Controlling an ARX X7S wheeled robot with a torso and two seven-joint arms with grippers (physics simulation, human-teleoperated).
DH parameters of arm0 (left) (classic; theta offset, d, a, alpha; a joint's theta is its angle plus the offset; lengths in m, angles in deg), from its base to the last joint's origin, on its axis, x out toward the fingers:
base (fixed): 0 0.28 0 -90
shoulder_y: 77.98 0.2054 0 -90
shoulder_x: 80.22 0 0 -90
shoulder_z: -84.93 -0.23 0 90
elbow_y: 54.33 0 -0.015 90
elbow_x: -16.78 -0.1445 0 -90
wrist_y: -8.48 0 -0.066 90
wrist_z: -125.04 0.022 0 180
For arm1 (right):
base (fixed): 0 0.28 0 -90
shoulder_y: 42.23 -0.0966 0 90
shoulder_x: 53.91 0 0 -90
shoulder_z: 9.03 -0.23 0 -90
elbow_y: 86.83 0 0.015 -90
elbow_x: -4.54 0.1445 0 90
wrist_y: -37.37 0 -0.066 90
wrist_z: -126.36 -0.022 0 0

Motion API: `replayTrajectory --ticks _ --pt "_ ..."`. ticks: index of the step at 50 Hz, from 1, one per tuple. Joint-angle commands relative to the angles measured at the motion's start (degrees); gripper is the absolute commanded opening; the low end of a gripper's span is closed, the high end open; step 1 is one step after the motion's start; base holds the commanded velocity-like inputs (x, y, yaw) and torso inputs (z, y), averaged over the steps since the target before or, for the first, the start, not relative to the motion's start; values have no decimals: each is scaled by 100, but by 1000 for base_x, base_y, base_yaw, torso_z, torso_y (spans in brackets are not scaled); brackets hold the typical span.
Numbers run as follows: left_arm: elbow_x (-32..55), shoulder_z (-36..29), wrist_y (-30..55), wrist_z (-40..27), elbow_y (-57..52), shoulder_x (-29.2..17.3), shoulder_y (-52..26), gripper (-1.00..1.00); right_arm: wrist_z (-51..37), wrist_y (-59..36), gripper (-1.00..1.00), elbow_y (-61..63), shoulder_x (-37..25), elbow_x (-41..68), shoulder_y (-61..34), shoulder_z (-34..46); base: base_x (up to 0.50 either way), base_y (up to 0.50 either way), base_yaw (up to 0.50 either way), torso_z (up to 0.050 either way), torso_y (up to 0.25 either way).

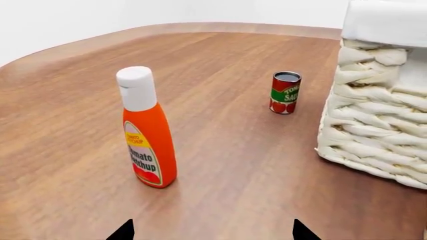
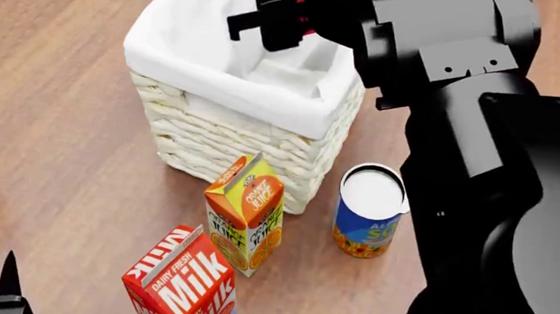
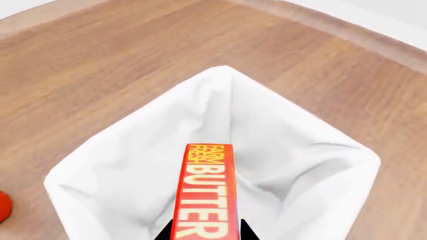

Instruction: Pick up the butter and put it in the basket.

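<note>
Standing on wooden table (image 2: 59, 130): basket (image 2: 231, 134) far, juice carton (image 2: 245, 211), milk carton (image 2: 183, 285), can (image 2: 369, 210) nearer, ketchup bottle (image 1: 148, 132) left.

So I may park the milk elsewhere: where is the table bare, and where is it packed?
Bare wood lies between the orange ketchup bottle, the small tomato sauce can and the woven cream basket. It is crowded in front of the basket: orange juice carton, red milk carton, blue can.

Butter (image 3: 205, 192): slim red box with pale "BUTTER" lettering, held lengthwise over the basket's open mouth, clear of the liner. Basket (image 2: 250, 150): square cream woven wicker, upright on the wooden table, white cloth liner (image 3: 133, 165) folded over its rim.
</note>
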Motion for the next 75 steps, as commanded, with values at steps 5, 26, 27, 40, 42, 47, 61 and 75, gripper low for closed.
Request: replayTrajectory --ticks 5,26,27,40,42,47,61,75 --pt "-32 210 -3 -22 -172 142 55 100 288 -109 -100 98 125 342 -27 9 0 0 0 0 0" --pt "0 182 40 -75 -235 117 78 100 216 -150 -100 17 125 790 6 338 0 0 0 0 1" --pt "-2 182 34 -75 -227 117 75 100 215 -150 -100 17 125 796 6 345 0 0 0 0 0" --pt "7 163 26 -92 -253 103 95 100 35 75 100 4 114 628 31 220 0 0 0 1 1" --pt "8 160 22 -90 -243 101 91 100 24 89 100 4 114 549 30 138 0 0 0 0 0" --pt "10 153 2 -83 -229 98 92 100 4 196 100 4 108 349 33 -111 0 0 0 0 0" --pt "-10 116 -54 -61 -164 97 48 100 -576 1308 100 615 -158 -4 169 -356 0 0 0 0 0" --pt "-53 66 -132 -23 -32 99 -18 100 -2130 2126 100 3399 -1542 -176 553 -579 0 0 0 0 0"
